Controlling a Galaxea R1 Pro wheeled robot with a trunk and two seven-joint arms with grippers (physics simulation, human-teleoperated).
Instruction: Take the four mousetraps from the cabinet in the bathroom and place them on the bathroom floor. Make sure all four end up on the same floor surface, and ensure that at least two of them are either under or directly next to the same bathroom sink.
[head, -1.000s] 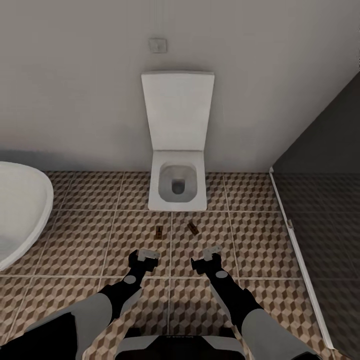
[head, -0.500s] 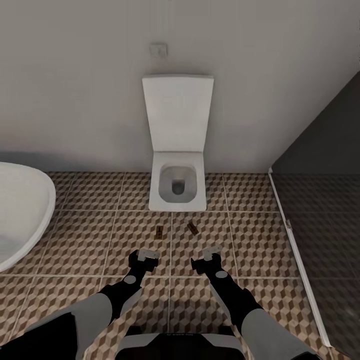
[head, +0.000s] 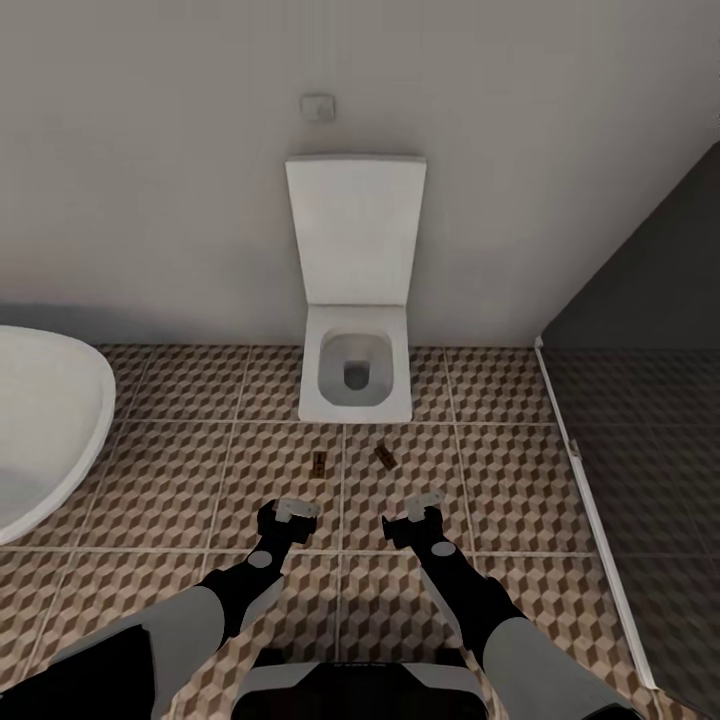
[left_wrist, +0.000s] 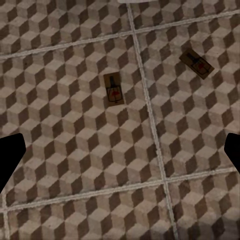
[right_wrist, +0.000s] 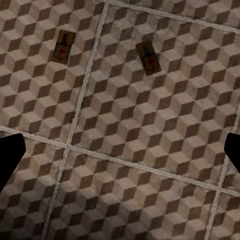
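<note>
Room: bathroom with a plain pale wall, a white toilet (head: 355, 372) against it with its lid up, and a small switch plate (head: 317, 105) on the wall above the lid.
Floor: bathroom floor (head: 160, 470) of cube-patterned brown and beige tiles with pale grout; beside the toilet on one side a white sink basin (head: 60, 420), on the other a dark shower area (head: 650, 450) behind a pale strip.
Traps: two mousetraps lie flat on the tiles just in front of the toilet bowl, one (head: 319, 464) near its left front corner, the other (head: 386, 457) near its right front corner and turned at a slant; they are apart, with a grout line between them. The sink shows at the left edge, with bare tiles between it and them.
Left claw: left gripper (head: 291, 514) hangs over the tiles short of the traps, fingers spread wide (its wrist view has a dark fingertip at each edge), holding nothing.
Right claw: right gripper (head: 418, 508) likewise wide apart and empty, short of the slanted trap.
Handling: each trap looks light, stiff and thin, so lying flat it gives little edge to pinch; the wooden board's long sides seem the safest hold, well away from the wire bar and red spot (a sprung wire could snap or shift in the grip).
Risk: a thin board on smooth tile would likely slide if nudged from one side only.
</note>
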